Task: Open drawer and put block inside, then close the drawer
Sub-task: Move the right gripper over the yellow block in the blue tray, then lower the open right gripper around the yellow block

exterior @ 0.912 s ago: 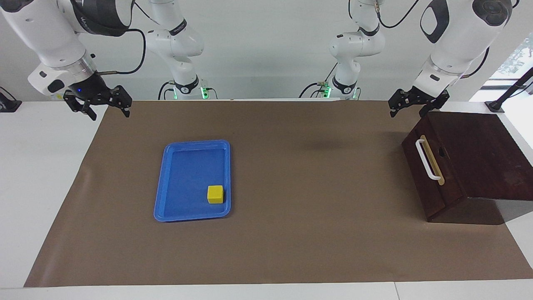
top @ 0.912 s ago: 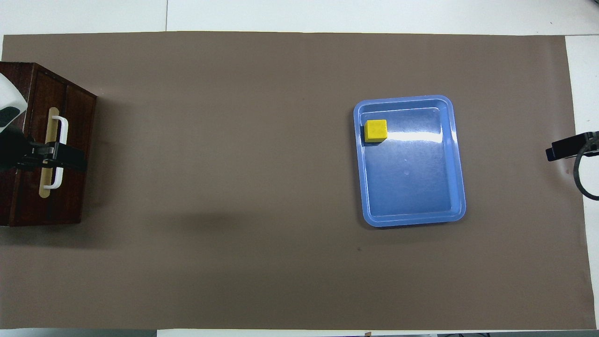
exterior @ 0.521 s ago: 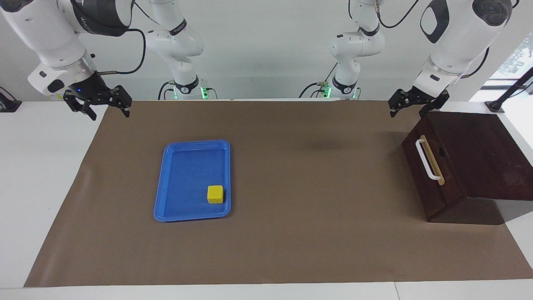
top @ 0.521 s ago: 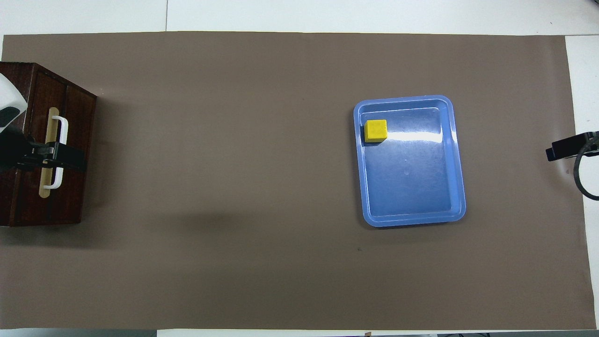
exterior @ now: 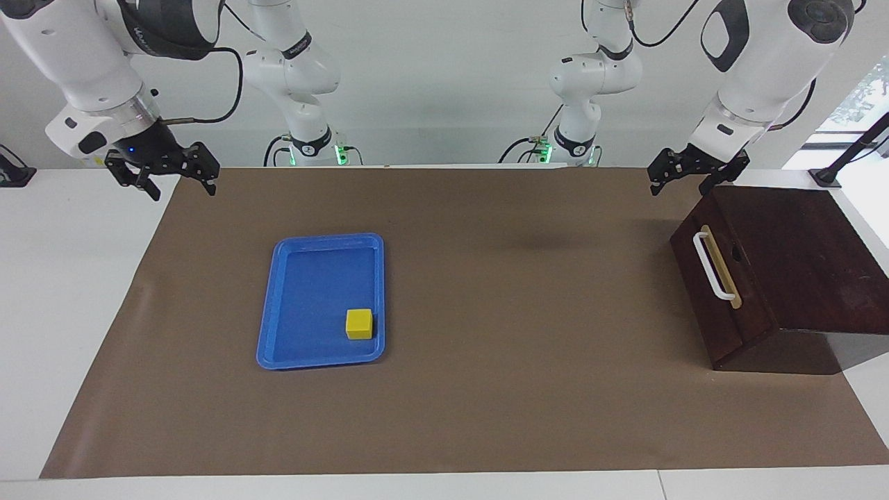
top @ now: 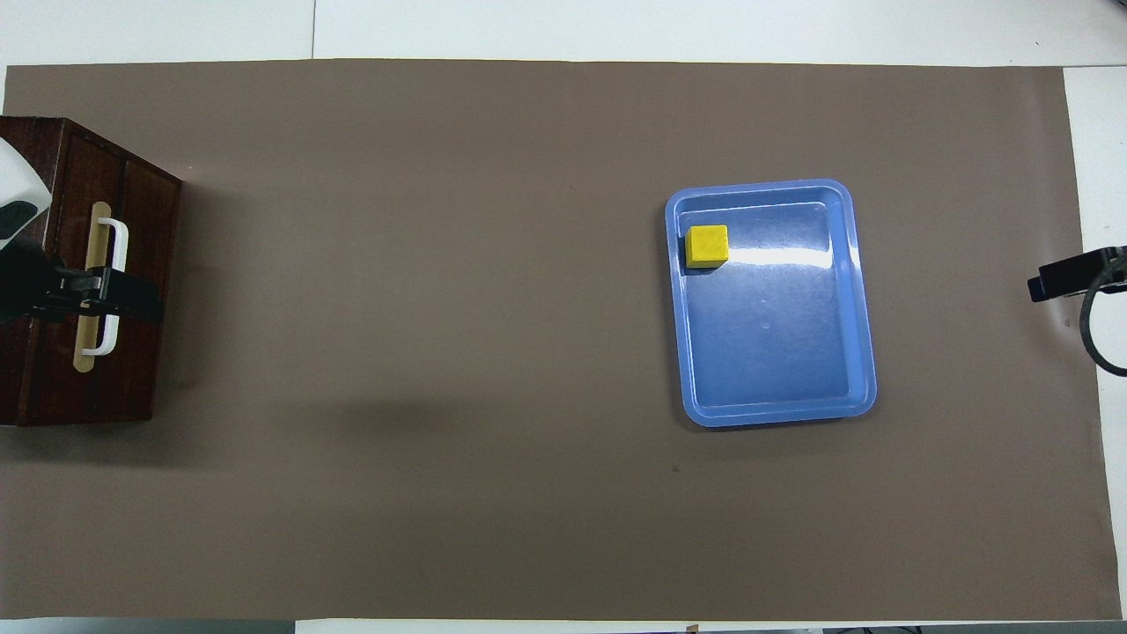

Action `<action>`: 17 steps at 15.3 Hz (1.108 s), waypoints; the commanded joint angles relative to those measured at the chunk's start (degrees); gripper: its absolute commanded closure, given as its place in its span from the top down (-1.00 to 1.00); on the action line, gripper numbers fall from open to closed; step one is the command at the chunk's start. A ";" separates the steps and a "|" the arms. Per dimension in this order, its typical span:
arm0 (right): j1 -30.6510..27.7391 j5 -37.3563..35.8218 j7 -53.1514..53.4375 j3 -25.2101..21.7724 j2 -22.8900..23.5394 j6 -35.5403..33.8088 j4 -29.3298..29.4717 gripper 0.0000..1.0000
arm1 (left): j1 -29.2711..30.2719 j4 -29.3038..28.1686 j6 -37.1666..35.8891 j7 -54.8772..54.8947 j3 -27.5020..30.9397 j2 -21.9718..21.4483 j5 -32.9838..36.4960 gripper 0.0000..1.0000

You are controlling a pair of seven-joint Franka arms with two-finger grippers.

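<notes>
Facing view: drawer (exterior: 722, 292) shut at the left arm's end of the desk, handle (exterior: 710, 266) below the spread, empty left gripper (exterior: 694, 179); block (exterior: 360, 323) in tray (exterior: 305, 361); right gripper (exterior: 167, 182) spread, waiting.

The mat (exterior: 486, 389) lies on the desk (exterior: 69, 292), covering most of it. The tray (exterior: 305, 357) sits on the mat, toward the right arm's end, and in it the block (exterior: 360, 323) rests at the corner farthest from the robots on the side toward the drawer. The drawer (exterior: 715, 288) sits shut in its box (exterior: 799, 257) at the left arm's end of the desk, its handle (exterior: 712, 265) facing the tray, well apart from it.
</notes>
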 commanded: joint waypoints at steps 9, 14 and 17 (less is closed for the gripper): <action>1.31 10.75 44.92 1.75 5.94 3.72 -2.72 1.00 | 0.08 0.90 -1.08 0.15 0.08 0.21 -0.33 1.00; 6.66 23.31 67.45 1.66 11.59 17.94 -8.76 1.00 | 0.08 0.90 -1.08 0.24 0.08 0.21 -0.33 1.00; 6.93 30.62 72.55 1.66 14.38 21.23 -10.37 1.00 | 0.08 0.90 -1.08 0.24 0.08 0.21 -0.33 1.00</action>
